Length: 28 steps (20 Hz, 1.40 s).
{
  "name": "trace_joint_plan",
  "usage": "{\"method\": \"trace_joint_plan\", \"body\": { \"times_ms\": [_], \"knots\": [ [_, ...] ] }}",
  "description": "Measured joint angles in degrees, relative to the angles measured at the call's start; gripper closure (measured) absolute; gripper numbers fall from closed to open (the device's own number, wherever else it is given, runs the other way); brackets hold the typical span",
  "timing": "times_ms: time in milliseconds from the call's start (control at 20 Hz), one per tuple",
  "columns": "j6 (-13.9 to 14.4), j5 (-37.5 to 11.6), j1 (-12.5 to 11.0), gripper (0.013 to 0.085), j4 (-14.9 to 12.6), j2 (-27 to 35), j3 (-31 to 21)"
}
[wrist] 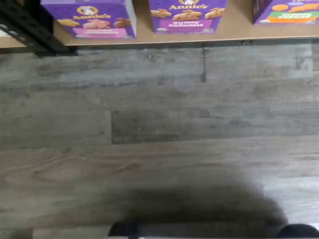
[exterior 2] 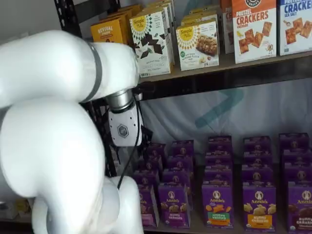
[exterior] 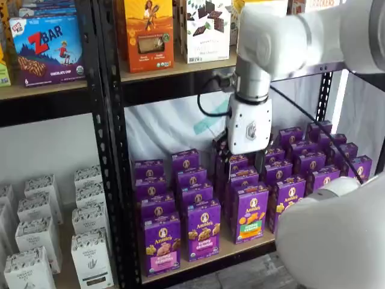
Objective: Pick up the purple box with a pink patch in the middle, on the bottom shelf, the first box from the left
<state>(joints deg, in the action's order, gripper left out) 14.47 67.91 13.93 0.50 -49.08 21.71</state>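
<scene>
We're looking at the purple box (exterior: 161,243) with its pink panel, standing upright at the front left end of the bottom shelf (exterior: 231,248), low and left of centre in a shelf view. Our gripper (exterior: 260,162) hangs well above and to the right of it, the white body in the upper middle of that frame, in front of the rows of purple cartons further back. Only a dark finger peeks out beneath the body there, but the fingers are spread wide with nothing between them. In the wrist view the purple box (wrist: 94,19) shows beside the black rack post (wrist: 25,27), with grey plank floor (wrist: 159,139) filling most of the picture. We're well apart from the box.
</scene>
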Motion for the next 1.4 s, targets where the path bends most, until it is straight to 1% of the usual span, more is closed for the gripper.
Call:
{"method": "trace_joint_plan", "body": {
  "times_ms": [150, 250, 350, 500, 550, 650, 750, 850, 950, 1150, 1300, 1400],
  "knots": [
    [1.6, -4.8, 0.9, 0.0130, -1.7, 2.2, -2.3],
    [2.9, -7.4, 1.6, 0.0130, -2.7, 5.0, -3.2],
    [3.3, -10.4, 1.9, 0.0130, -2.8, 7.4, -4.2],
    [3.3, -16.4, 2.1, 0.0130, -2.2, 11.0, -6.0],
    [3.5, -18.6, 2.2, 0.0130, -2.2, 12.5, -6.5],
    [4.4, -21.5, 2.6, 0.0130, -3.0, 15.8, -6.7],
    [4.1, -23.7, 2.7, 0.0130, -2.4, 18.9, -6.6],
    [2.2, -26.7, 2.6, 0.0130, 0.1, 22.5, -6.5],
    [1.2, -29.3, 2.7, 0.0130, 1.6, 25.5, -6.4],
    [3.0, -35.4, 4.0, 0.0130, 0.7, 33.5, -5.2],
    [6.2, -40.0, 5.7, 0.0130, -1.2, 39.4, -3.8],
    [9.5, -42.2, 7.1, 0.0130, -3.4, 43.3, -2.3]
  ]
}}
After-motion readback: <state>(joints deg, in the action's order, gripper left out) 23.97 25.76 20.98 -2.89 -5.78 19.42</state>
